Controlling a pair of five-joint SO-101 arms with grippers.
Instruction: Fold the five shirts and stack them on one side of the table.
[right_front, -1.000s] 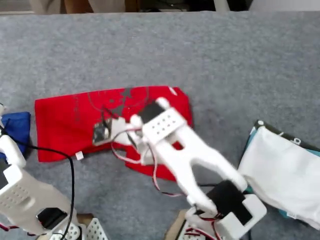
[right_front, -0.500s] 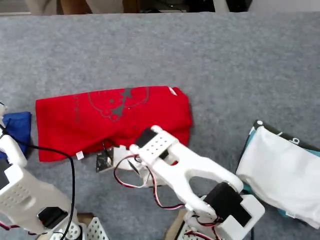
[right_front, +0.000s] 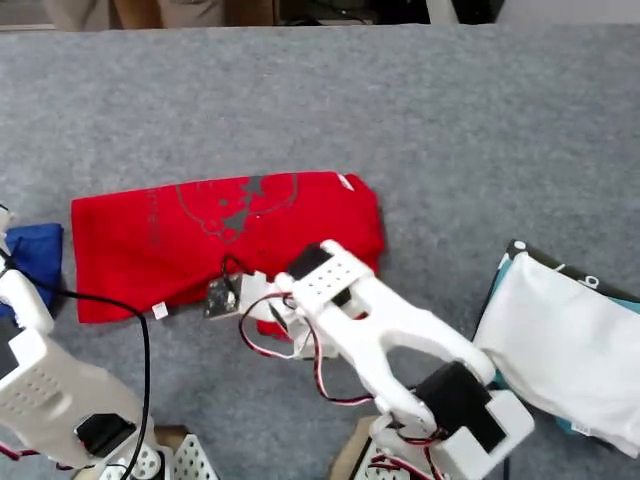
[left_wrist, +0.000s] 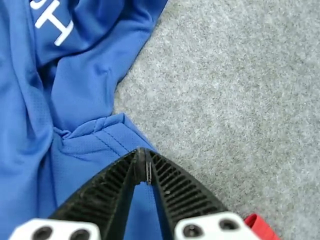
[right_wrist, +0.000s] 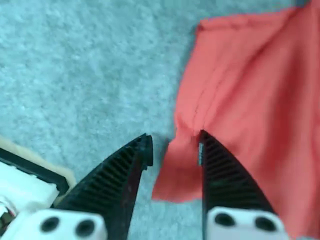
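Grey table, red shirt, lettered blue shirt

Robotics lab or test bench, seen from above. A tabletop covered in grey felt-like cloth carries two white robot arms mounted at its near edge. One arm trails loose red and white wires; the other arm trails a black cable.

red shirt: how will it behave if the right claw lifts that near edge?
Likely floppy: the red shirt lies flat with soft creases, so it should drape from the right claw, open at its edge. Probably light, since the cloth looks thin. Pushed, it may bunch on the fuzzy grey table.
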